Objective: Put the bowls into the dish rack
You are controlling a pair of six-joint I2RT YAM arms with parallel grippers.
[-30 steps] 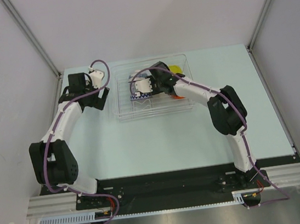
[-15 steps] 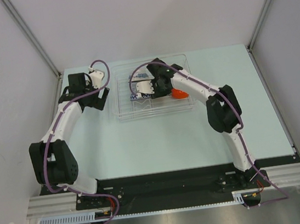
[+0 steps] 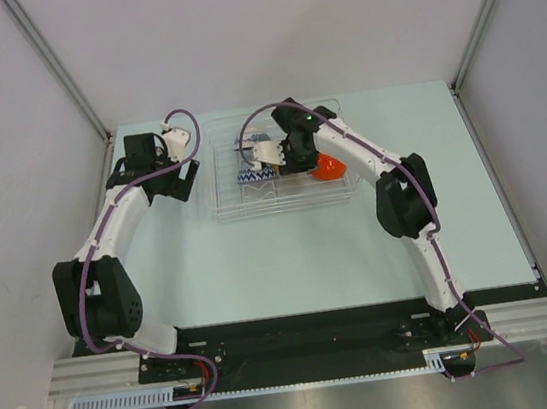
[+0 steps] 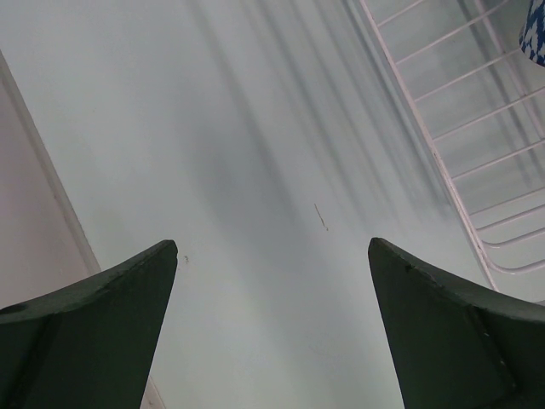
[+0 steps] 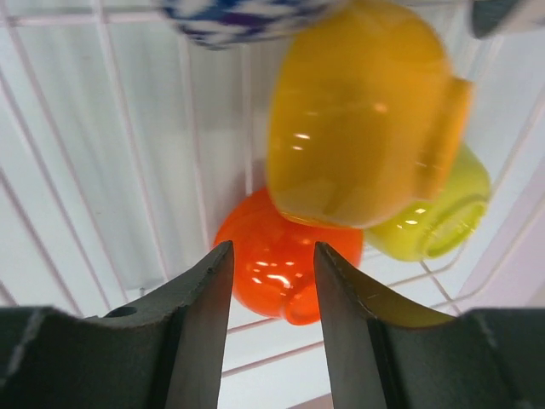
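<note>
The clear dish rack [image 3: 229, 210] lies at the back middle of the table. My right gripper [image 3: 259, 158] hovers over it, its jaws partly open and empty [image 5: 272, 245]. Below it, in the right wrist view, lie a red bowl [image 5: 277, 264], an orange bowl [image 5: 358, 111] and a yellow-green bowl [image 5: 434, 217], bunched together on the rack's wires [image 5: 128, 170]. A white bowl with blue zigzags [image 5: 238, 15] shows at the top edge. From above I see the red bowl [image 3: 327, 167] and a zigzag bowl [image 3: 249, 176]. My left gripper [image 3: 188, 182] stands wide open [image 4: 272, 247] beside the rack's left wall [image 4: 443, 170].
Grey panels wall the table in on both sides, with metal posts at the back corners [image 3: 103, 136]. The left arm's purple cable [image 3: 187, 125] loops above its wrist. A zigzag bowl's rim [image 4: 535, 34] shows at the left wrist view's top right corner.
My right gripper has moved toward the near side of the rack, still partly open, uncovering the red bowl. The left arm has not moved.
</note>
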